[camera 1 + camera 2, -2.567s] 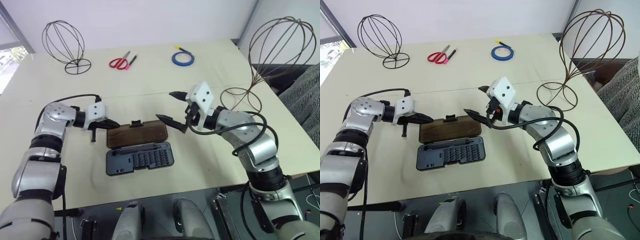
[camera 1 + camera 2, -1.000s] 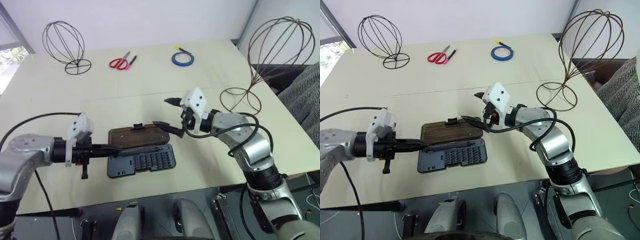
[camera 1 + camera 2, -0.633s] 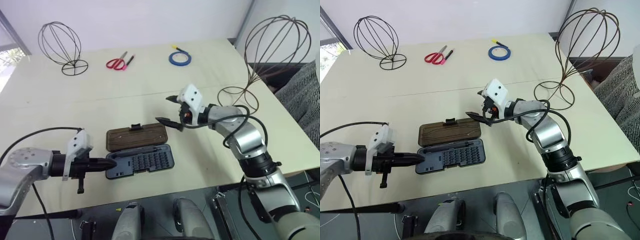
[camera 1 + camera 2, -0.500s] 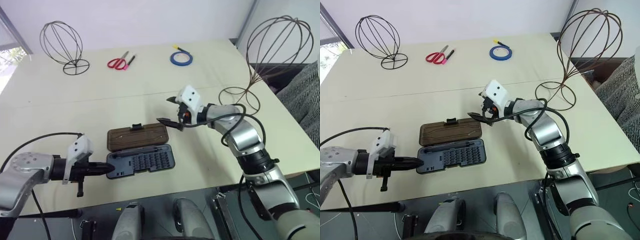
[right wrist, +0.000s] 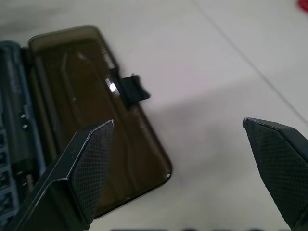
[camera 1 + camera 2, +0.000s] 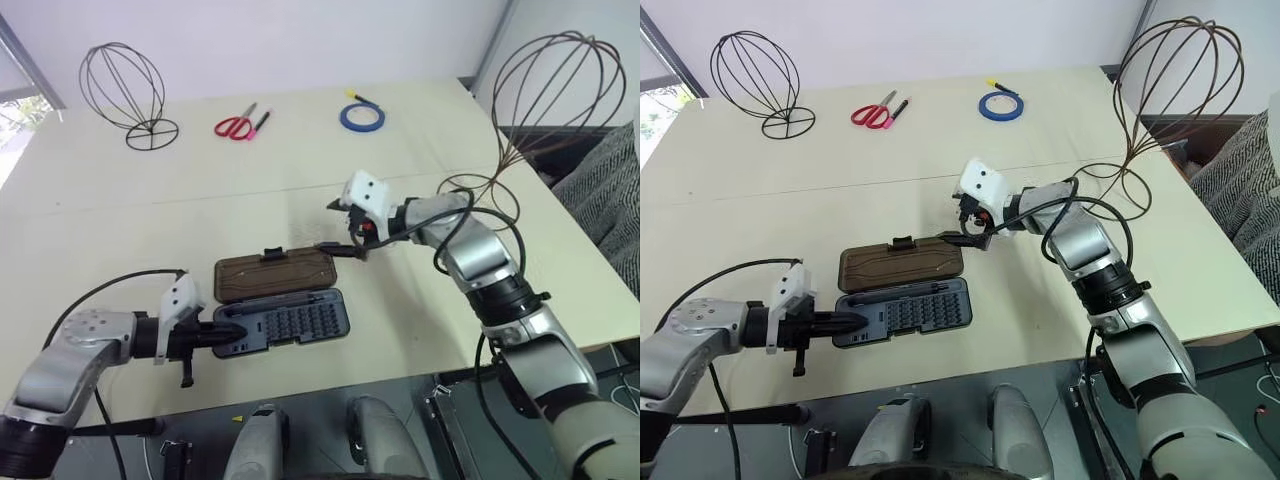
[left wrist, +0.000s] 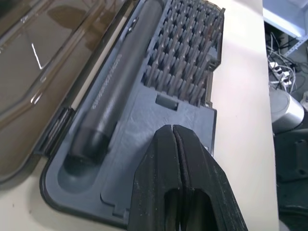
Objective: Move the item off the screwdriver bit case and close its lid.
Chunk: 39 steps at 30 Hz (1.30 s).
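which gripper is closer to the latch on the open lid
Right. The right gripper hovers open just past the lid's right end, near the latch. The shut left gripper sits at the case's left end.

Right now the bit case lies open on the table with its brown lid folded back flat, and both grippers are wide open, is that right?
Not quite. Only the right gripper is wide open; the left gripper is shut, as the left wrist view shows. The bit case does lie open, lid flat.
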Tool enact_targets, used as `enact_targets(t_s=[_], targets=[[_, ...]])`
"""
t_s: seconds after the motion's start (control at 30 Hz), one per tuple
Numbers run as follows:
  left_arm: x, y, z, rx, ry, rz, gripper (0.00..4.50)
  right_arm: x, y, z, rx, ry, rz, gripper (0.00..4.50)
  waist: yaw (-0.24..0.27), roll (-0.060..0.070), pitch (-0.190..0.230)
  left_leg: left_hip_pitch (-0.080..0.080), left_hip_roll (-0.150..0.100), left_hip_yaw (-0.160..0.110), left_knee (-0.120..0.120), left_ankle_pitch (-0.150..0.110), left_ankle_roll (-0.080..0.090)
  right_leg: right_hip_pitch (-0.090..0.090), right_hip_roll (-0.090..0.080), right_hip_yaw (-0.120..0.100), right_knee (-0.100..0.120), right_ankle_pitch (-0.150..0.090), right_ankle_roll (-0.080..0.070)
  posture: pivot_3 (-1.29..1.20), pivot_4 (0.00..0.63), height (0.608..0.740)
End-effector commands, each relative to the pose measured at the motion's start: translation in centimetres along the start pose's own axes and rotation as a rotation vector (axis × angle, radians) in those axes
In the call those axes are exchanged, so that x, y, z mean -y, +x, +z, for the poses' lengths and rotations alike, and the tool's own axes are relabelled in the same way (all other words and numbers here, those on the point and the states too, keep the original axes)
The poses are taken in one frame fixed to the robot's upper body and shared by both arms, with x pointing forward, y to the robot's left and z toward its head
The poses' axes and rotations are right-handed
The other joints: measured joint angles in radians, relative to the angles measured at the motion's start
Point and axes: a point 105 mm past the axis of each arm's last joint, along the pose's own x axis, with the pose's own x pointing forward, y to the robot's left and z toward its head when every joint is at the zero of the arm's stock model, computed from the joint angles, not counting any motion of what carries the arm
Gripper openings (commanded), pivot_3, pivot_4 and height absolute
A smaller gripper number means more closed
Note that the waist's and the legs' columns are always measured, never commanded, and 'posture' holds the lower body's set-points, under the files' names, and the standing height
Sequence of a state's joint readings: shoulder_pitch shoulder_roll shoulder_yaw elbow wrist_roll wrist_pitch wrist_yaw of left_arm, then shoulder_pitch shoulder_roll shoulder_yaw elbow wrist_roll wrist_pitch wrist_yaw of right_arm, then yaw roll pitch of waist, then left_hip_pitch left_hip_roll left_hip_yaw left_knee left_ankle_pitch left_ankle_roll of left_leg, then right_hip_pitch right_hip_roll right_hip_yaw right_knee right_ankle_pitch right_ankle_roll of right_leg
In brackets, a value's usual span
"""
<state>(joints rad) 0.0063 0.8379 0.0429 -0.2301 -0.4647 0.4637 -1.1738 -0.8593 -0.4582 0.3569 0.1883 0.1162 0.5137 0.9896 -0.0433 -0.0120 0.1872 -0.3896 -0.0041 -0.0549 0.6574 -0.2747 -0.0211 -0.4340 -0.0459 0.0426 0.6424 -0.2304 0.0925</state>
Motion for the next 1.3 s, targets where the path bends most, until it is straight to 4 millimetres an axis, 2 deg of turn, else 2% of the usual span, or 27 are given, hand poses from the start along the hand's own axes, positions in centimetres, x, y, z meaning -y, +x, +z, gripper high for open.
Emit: enact_targets(t_s=[0.03,0.13,0.23,0.4,0.6,1.0,1.3], targets=[[-0.2,0.1,-1.2,-0.032,-0.022,0.024,0.02,0.4,0.1,1.3,-0.012,-0.045,0.037,4.50,0.000,0.000,0.000,0.000,0.000,0.000,0.000,0.000,0.000,0.000,0.000,0.000,0.000,0.000,0.000,0.00,0.150,0.740],[-0.3,0.2,-1.3,-0.029,-0.020,0.032,0.02,0.9,1.0,1.3,-0.033,-0.013,0.045,4.50,-0.001,0.000,0.000,0.000,0.000,0.000,0.000,0.000,0.000,0.000,0.000,0.000,0.000,0.000,0.000,0.00,0.150,0.740],[-0.3,0.3,-1.3,-0.021,-0.018,0.044,0.02,1.6,2.4,1.4,-0.036,0.148,0.063,4.50,-0.002,0.000,0.000,0.001,0.000,0.000,0.000,0.000,0.000,0.000,0.000,0.000,0.001,0.000,0.000,0.00,0.150,0.740],[-0.4,-0.1,-1.6,-0.020,-0.013,0.071,0.02,2.5,4.0,0.1,-0.095,0.287,0.059,4.50,-0.001,0.000,0.000,0.001,0.000,0.000,-0.002,0.000,0.000,0.000,0.000,0.000,0.002,0.000,-0.001,0.00,0.150,0.740],[-0.3,-0.2,-1.5,-0.016,-0.011,0.088,0.02,2.3,5.0,-1.4,-0.131,0.274,0.064,4.50,-0.003,0.001,0.000,0.003,0.000,0.000,-0.005,0.000,0.000,0.000,-0.001,0.001,0.001,0.000,-0.001,0.00,0.150,0.740],[-0.5,-0.4,-1.2,-0.016,0.004,0.105,0.02,2.1,5.2,-3.9,-0.096,0.305,0.011,4.50,-0.003,0.001,0.000,0.005,0.000,0.000,-0.006,0.000,-0.001,0.000,0.000,0.001,0.002,-0.001,-0.002,0.00,0.150,0.740],[-1.1,-0.5,-0.7,-0.011,0.026,0.118,0.02,0.3,5.3,-5.3,-0.091,0.144,0.021,4.50,-0.004,0.001,0.000,0.013,0.000,0.000,-0.009,0.000,-0.001,0.006,0.000,0.001,0.002,-0.002,-0.003,0.00,0.150,0.740]])
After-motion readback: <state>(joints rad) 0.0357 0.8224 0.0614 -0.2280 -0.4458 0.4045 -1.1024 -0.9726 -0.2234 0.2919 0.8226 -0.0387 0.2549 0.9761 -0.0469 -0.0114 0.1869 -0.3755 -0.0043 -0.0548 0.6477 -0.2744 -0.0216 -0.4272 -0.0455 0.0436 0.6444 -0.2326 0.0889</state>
